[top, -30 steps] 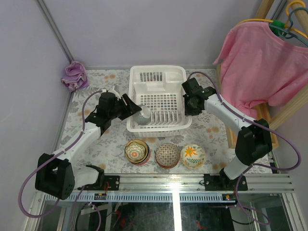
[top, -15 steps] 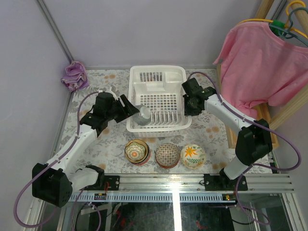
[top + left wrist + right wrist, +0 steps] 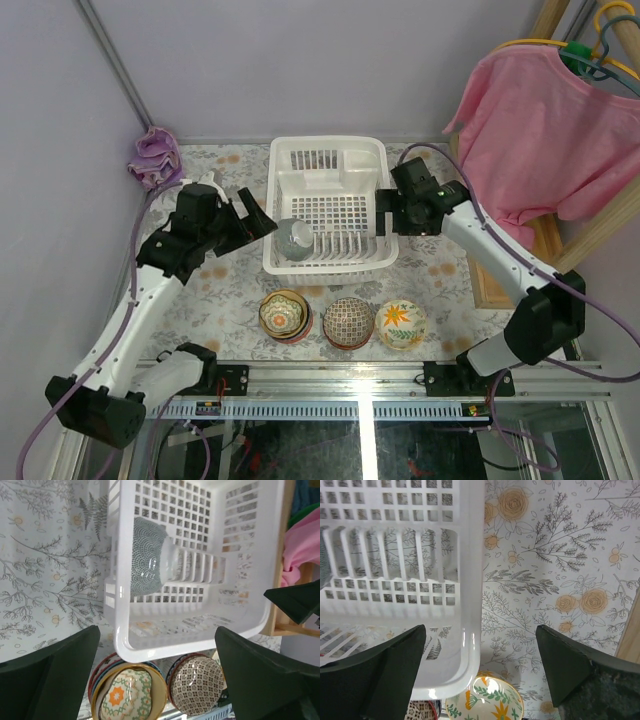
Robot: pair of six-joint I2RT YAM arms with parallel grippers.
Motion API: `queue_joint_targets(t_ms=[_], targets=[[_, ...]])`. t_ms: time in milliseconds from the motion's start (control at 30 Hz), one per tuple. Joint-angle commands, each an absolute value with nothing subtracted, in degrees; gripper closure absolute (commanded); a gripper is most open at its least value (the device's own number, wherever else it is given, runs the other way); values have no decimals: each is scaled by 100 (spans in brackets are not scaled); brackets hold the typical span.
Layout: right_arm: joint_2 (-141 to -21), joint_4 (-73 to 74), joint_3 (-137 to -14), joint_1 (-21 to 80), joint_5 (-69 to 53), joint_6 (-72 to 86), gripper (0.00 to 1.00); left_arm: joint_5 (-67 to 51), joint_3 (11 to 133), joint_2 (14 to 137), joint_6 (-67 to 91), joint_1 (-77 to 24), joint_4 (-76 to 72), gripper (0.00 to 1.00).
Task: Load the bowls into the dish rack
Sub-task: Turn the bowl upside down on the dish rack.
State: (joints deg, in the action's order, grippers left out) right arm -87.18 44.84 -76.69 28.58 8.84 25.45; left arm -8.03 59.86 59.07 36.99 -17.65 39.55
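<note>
Waiting bowls: three lots in a row along the counter's near edge. The left lot is nested, so a rim pinch could drag up two.
Left end effector: wide, empty, at the rack's left wall; a low swing could clip it.
Right end effector: wide, empty, beside the right wall.
Racked bowl: on edge, near-left slots; a nudge may topple it.
Dish rack: mid-counter; looks light and may slide if bumped.

The dish rack is plain white. Inside it is a grey bowl with a fine scale pattern. In the near row, left to right, are an orange-yellow floral bowl, a brown-and-white lattice bowl and a cream bowl with an orange flower. The tablecloth is white with grey sprigs and orange blossoms.
</note>
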Motion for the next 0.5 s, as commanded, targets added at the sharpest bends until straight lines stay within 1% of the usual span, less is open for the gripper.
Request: queue_joint_targets(t_ms=[0, 100, 200, 333, 467], targets=[[-8075, 4558, -7987, 2832, 746, 2504, 1, -822, 6531, 5765, 3580, -1892, 4578, 0], [-7703, 4767, -8070, 2835, 703, 2565, 1, -733, 6951, 5821, 3619, -2120, 4858, 0], [-7202, 4972, -8087, 2839, 612, 2666, 1, -328, 7365, 5891, 3836, -2828, 5076, 0], [-6581, 5297, -8040, 2831, 504, 2777, 1, 595, 7777, 6230, 4296, -4268, 5272, 0], [-6180, 5815, -8194, 2832, 555, 2771, 1, 1505, 8309, 6883, 4770, -5771, 5579, 0]])
